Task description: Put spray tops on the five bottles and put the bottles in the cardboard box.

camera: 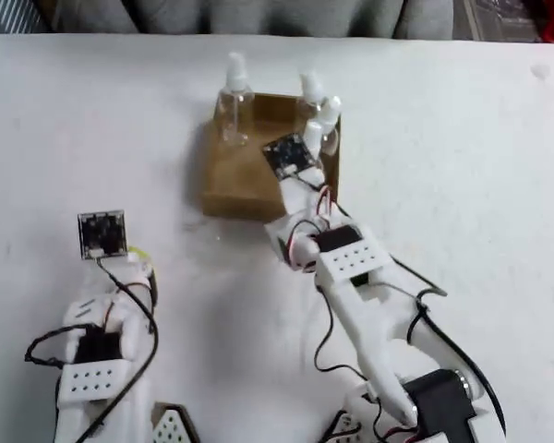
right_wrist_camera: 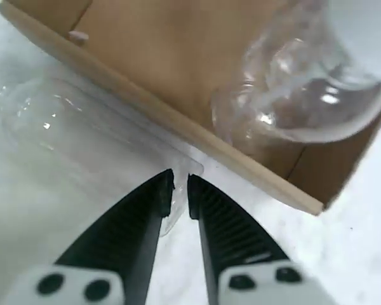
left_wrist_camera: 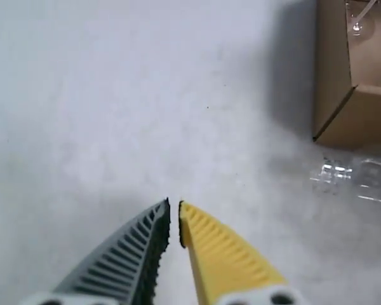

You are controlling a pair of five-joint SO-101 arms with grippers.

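Bottles (camera: 234, 111) stood in the cardboard box (camera: 231, 189) on the bench (camera: 462, 185); left fingers (left_wrist_camera: 216, 254) and right fingers (right_wrist_camera: 133, 229) were closed together.

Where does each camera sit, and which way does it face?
High view: above the table, looking down on the left arm, right arm and cardboard box.
Left wrist view: on the left arm, past the left hand, over the table to the box.
Right wrist view: on the right arm, past the right hand, at the box and a bottle.
Shared: the box, in all three.
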